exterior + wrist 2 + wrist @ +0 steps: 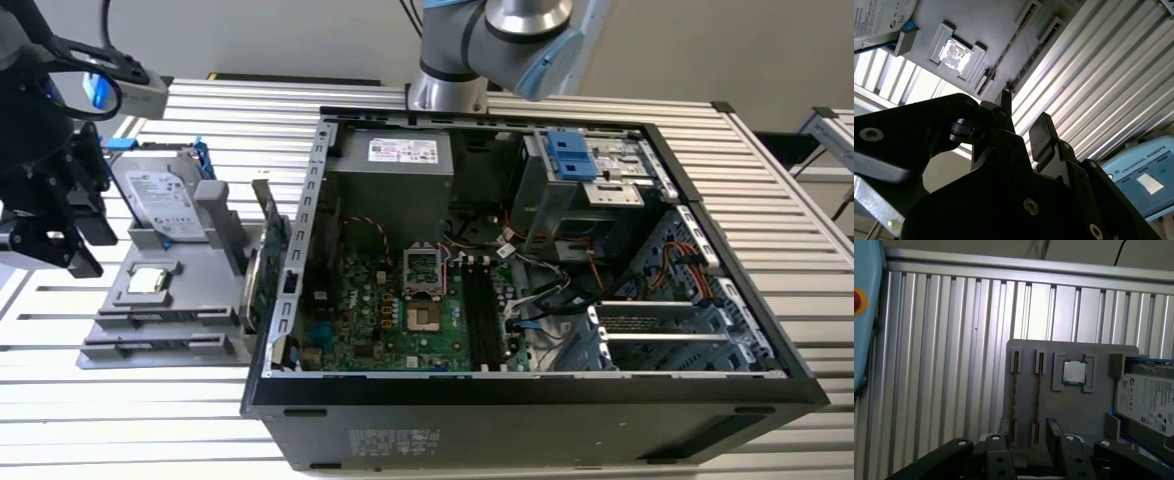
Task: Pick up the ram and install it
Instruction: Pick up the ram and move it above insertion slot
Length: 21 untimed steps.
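Note:
My gripper point(70, 232) hangs at the exterior view's left, above the grey holder tray point(160, 300). Its black fingers point(1043, 131) stand apart with nothing between them, so it is open. In the first wrist view the gripper point(1029, 431) sits over the tray's two long narrow slots point(1014, 390), which each hold a thin ram stick on edge. The open computer case point(534, 400) lies in the middle of the table, and I cannot tell whether a stick sits in the dark memory slots point(481, 310) on its green motherboard point(387, 320).
On the tray point(1074, 405) rest a silver hard drive in a blue frame point(163, 200) and a small square processor point(1074, 372). A green expansion card point(271, 250) stands between tray and case. A pale blue pendant point(1141, 175) lies on the ribbed metal table point(227, 110).

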Available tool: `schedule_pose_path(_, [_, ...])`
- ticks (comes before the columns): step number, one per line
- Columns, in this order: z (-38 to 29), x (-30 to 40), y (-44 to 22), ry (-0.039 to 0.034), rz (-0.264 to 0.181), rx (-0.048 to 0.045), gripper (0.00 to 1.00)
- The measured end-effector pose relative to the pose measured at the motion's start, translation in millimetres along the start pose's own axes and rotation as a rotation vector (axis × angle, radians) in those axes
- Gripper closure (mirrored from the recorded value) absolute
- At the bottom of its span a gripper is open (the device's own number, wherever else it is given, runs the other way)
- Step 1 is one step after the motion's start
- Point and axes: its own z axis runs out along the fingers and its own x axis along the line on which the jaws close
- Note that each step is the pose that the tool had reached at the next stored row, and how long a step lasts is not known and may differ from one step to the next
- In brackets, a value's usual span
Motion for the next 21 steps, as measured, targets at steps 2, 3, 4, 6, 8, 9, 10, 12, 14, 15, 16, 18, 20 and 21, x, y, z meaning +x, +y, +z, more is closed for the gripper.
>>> schedule_pose_path(2, [0.7, 0.0, 0.0, 0.0003, 0.000, 0.0000, 1.00])
schedule_pose_path(3, [1.0, 0.0, 0.0, 0.0005, 0.000, -0.0001, 1.00])
schedule_pose_path(4, [1.3, 0.0, 0.0, 0.0007, 0.000, -0.0001, 1.00])
schedule_pose_path(6, [2.1, 0.0, 0.0, 0.0011, 0.000, -0.0001, 1.00])
schedule_pose_path(8, [2.8, 0.0, 0.0, 0.0014, 0.000, -0.0001, 1.00])
schedule_pose_path(9, [3.0, 0.0, 0.0, 0.0016, 0.000, -0.0002, 1.00])
schedule_pose_path(10, [3.4, 0.0, 0.0, 0.0019, 0.000, -0.0001, 1.00])
schedule_pose_path(12, [4.0, -0.1, 0.0, 0.0023, 0.000, -0.0002, 1.00])
schedule_pose_path(14, [4.7, -0.1, 0.0, 0.0026, 0.000, -0.0002, 1.00])
schedule_pose_path(15, [5.0, -0.1, 0.1, 0.0028, 0.000, -0.0003, 1.00])
schedule_pose_path(16, [5.3, 0.0, 0.0, 0.0030, 0.000, -0.0003, 1.00])
schedule_pose_path(18, [6.0, -0.1, 0.1, 0.0033, 0.000, -0.0003, 1.00])
schedule_pose_path(20, [6.7, -0.1, 0.1, 0.0038, 0.000, -0.0003, 1.00])
schedule_pose_path(21, [7.0, -0.1, 0.1, 0.0040, 0.000, -0.0003, 1.00])
